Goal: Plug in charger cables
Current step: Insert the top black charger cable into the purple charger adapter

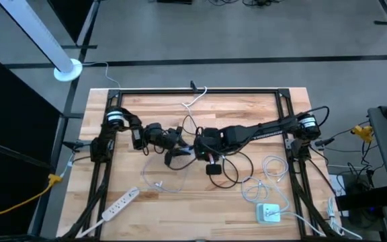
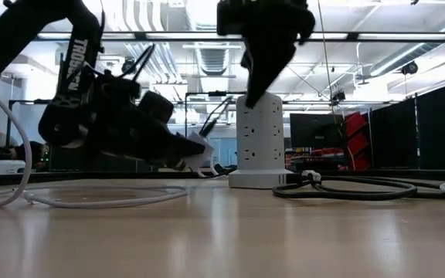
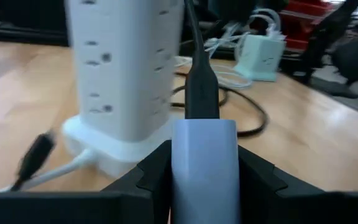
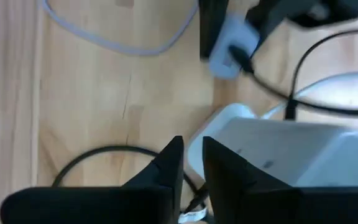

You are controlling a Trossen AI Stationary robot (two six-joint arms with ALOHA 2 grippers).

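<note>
My left gripper [image 1: 174, 142] [image 3: 204, 180] is shut on a white charger block [image 3: 204, 155] just left of a white socket tower [image 2: 259, 139] [image 3: 123, 68]. A black charger cable [image 3: 201, 87] is plugged into the block's front end and runs off toward the table. In the low view the block [image 2: 199, 147] hangs just above the table. My right gripper [image 1: 207, 141] [image 4: 192, 158] points down beside the tower's upper part, fingers shut. The black cable's loops [image 1: 232, 168] [image 2: 346, 189] lie flat on the table right of the tower. My left gripper pinches the white charger block by its two long sides [image 3: 179, 168], one finger on each, coming level from the table's left. The block is lifted clear, its cable end pointing at the tower. My right gripper comes from above, its fingertips [image 2: 253, 94] beside the tower's upper part.
A white cable loop [image 1: 156, 178] [image 2: 91, 197] lies near the left gripper. More white cables [image 1: 267, 171] and a white charger block [image 1: 269, 214] sit toward the near right. A long white power strip [image 1: 119, 205] lies near left.
</note>
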